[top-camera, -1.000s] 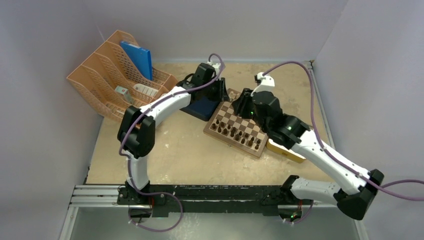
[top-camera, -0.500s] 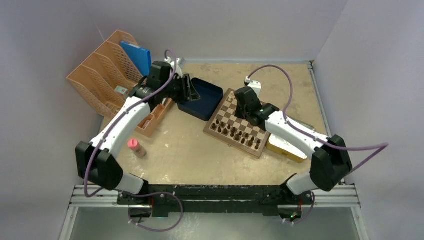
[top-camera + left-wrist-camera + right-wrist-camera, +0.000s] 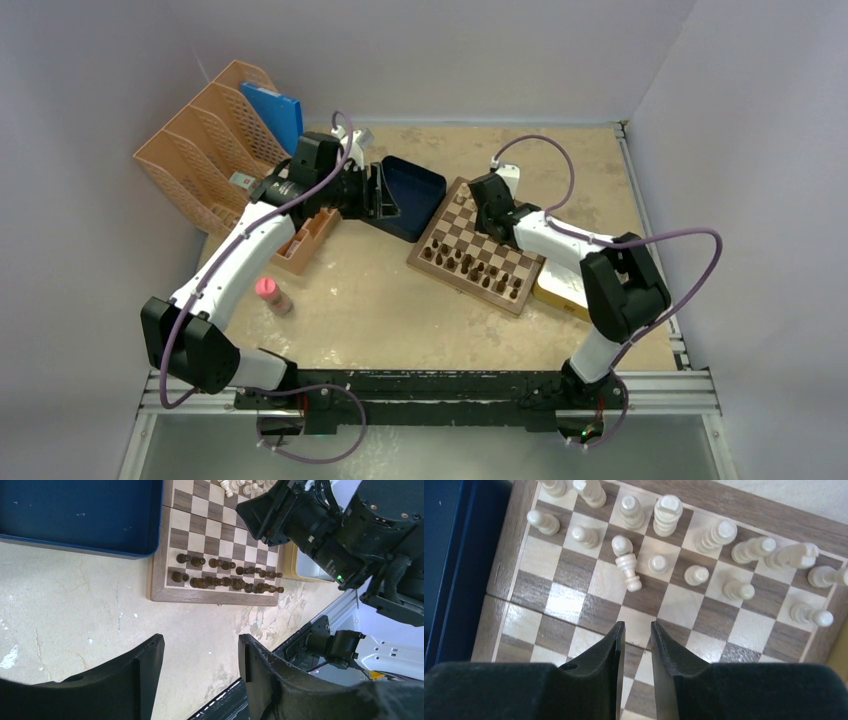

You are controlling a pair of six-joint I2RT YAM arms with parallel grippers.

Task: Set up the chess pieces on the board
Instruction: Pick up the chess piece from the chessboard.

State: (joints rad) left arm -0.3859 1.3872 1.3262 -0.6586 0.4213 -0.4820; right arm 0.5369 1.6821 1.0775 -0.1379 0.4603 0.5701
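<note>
The board (image 3: 465,232) lies at an angle in the middle of the table. Cream chess pieces (image 3: 666,515) stand in two rows at its far end, and one cream pawn (image 3: 629,574) lies on its side among them. My right gripper (image 3: 638,630) hovers over bare squares (image 3: 564,600) just short of that pawn, its jaws a narrow gap apart with nothing between them. My left gripper (image 3: 200,647) is partly open and empty above bare table, left of the board (image 3: 215,535) and at the near edge of the blue tray (image 3: 415,190).
Dark pieces (image 3: 480,270) fill the board's near rows. An orange file rack (image 3: 225,150) and a small wooden box (image 3: 305,238) stand at the left, with a pink bottle (image 3: 270,293) in front of them. A yellowish tray (image 3: 560,292) pokes out beside the board's right edge.
My left gripper drew back leftward from the tray's far side and its jaws widened. The right arm folded up at the elbow, its gripper staying over the board's far end with narrower jaws.
</note>
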